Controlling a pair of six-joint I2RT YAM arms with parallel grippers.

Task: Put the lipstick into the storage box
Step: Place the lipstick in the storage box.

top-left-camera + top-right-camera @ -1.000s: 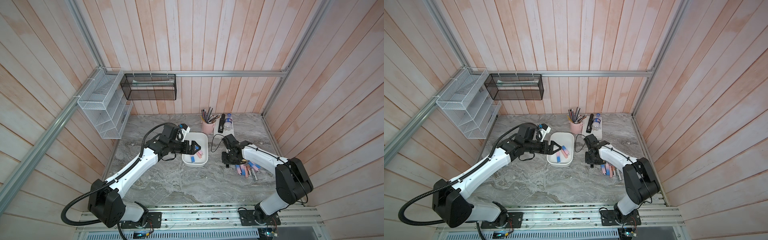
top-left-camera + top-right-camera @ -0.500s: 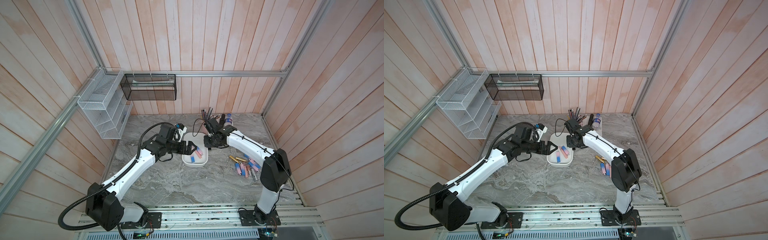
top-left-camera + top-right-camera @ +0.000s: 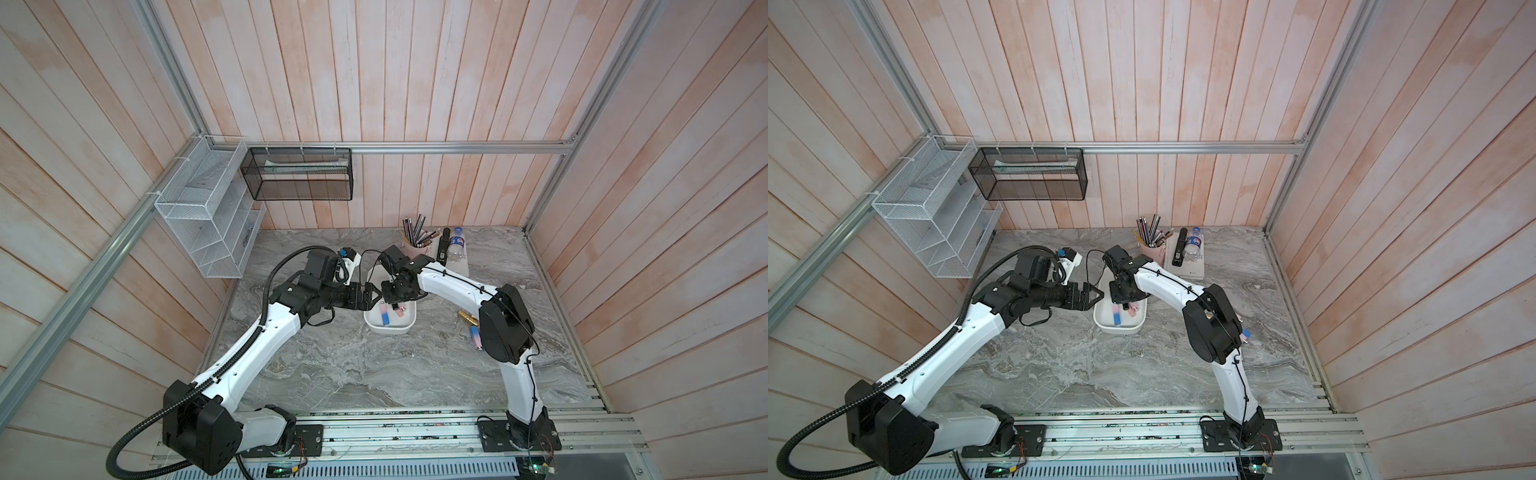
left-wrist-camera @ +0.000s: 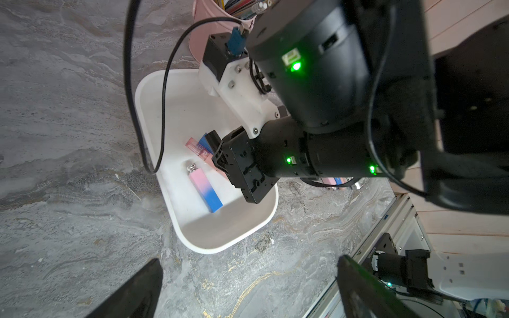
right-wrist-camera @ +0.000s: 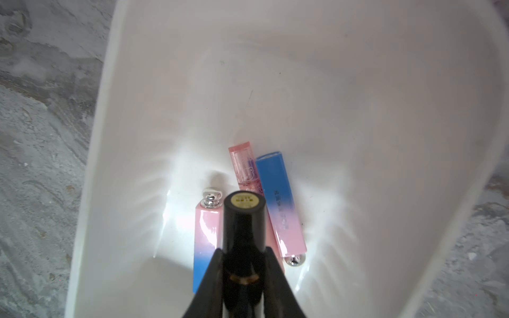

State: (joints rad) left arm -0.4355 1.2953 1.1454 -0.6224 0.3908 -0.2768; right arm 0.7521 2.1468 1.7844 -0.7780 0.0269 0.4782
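Observation:
The white storage box sits mid-table and holds two pink-and-blue lipsticks and a clear pink one. My right gripper hangs over the box's inside, shut on a black lipstick that points down at the ones lying there. In the left wrist view the black lipstick's tip shows just above the box floor. My left gripper stands open and empty beside the box's left wall.
Loose lipsticks lie on the marble right of the box, by the right arm's elbow. A pink pen cup, a black stapler and a bottle stand behind. White and black mesh baskets hang on the walls.
My right arm has swung from the loose pile on the right over to the box, carrying the black lipstick. The left gripper has drawn back a little from over the box, still open.

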